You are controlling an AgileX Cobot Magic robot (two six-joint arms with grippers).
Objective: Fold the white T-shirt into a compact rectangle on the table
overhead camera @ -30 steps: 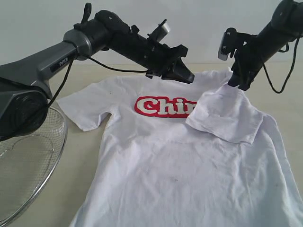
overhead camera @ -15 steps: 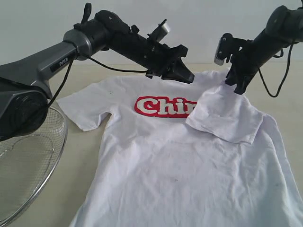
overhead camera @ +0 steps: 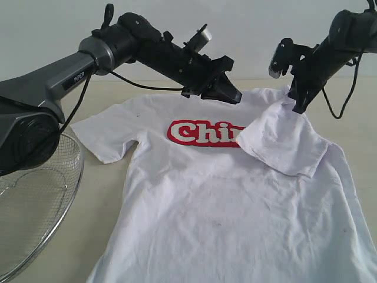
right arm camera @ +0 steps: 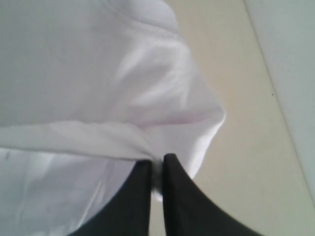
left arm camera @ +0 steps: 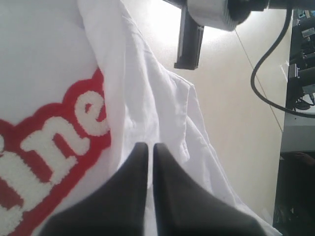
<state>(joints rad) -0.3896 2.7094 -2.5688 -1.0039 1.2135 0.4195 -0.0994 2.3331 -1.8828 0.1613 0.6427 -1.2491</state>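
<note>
The white T-shirt lies front up on the table, its red banner partly covered by a sleeve folded inward. My right gripper is shut on the shirt's fabric at the shoulder and holds that edge slightly raised. In the right wrist view the cloth is pinched at the tips of the right gripper. My left gripper hovers shut just above the collar area. In the left wrist view the left gripper has nothing between its fingers, over cloth beside the banner.
A round wire-mesh basket stands at the left front, close to the left arm's base. Bare tabletop runs behind and to the right of the shirt. The right arm's black part shows in the left wrist view.
My right gripper has shut on the shoulder fabric and raised it a little, pulling the folded sleeve's upper edge up. The left arm has not moved.
</note>
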